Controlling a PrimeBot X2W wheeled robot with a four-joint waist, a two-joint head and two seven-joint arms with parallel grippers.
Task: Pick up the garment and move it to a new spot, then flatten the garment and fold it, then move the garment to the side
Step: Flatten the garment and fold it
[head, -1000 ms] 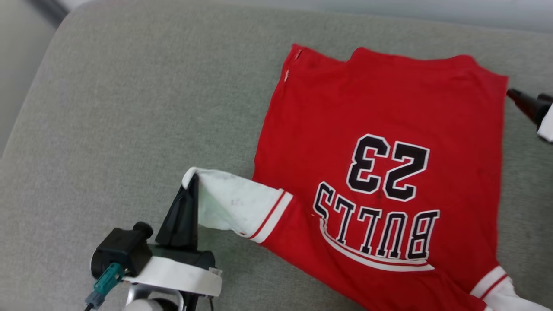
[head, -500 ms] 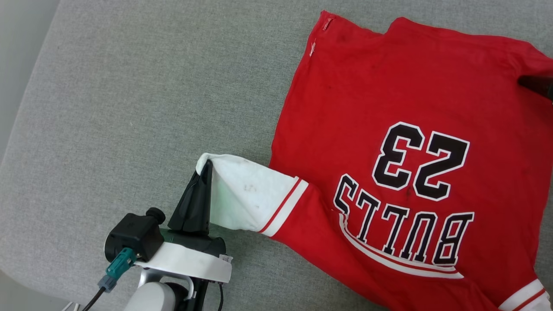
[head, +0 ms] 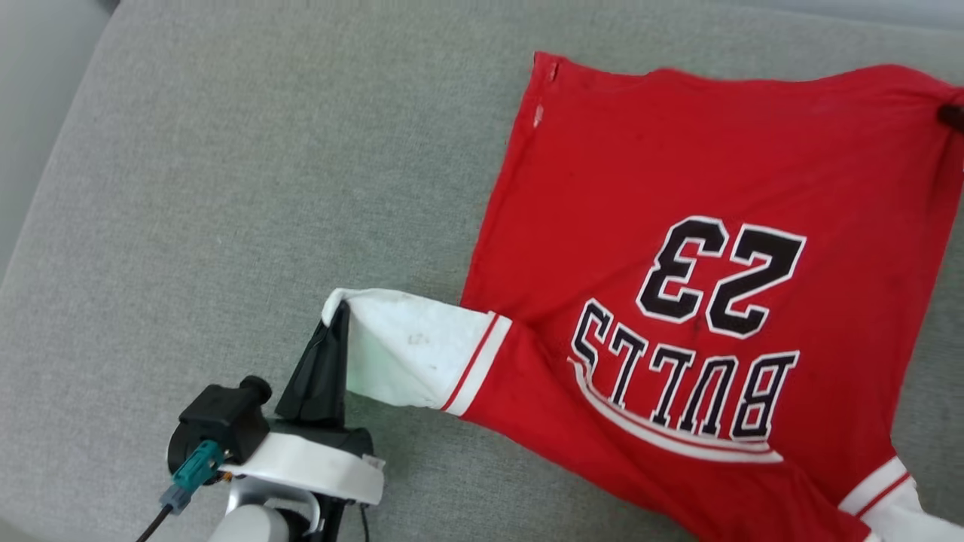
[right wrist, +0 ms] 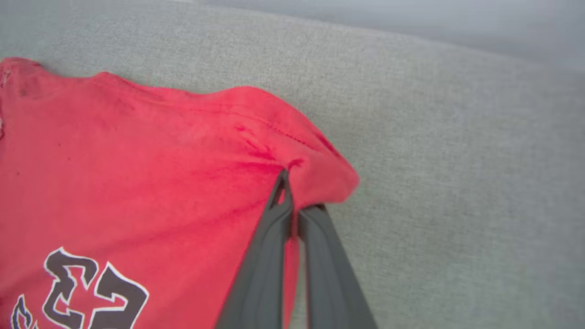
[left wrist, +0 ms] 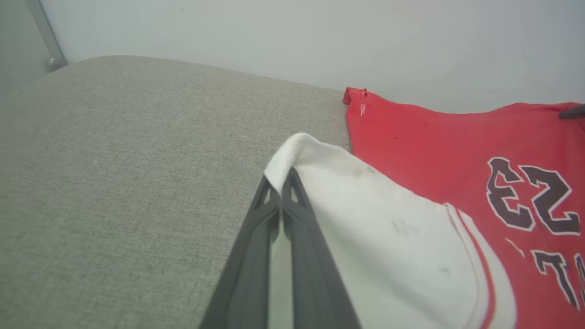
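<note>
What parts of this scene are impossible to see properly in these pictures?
- Head view: the right gripper is cut off by the right edge past its dark tip at the garment corner.
- Head view: the second white sleeve runs off the bottom edge.
- Head view: the small white tag on the garment's edge is too small to read.
- All views: the garment's underside is hidden against the grey cushion.

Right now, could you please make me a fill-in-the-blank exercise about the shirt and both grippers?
The left gripper is shut on the garment's ____ sleeve.
The right gripper is shut on a ____ edge of the garment.
The number printed on the garment is ____.
Missing words: white; red; 23.
</note>
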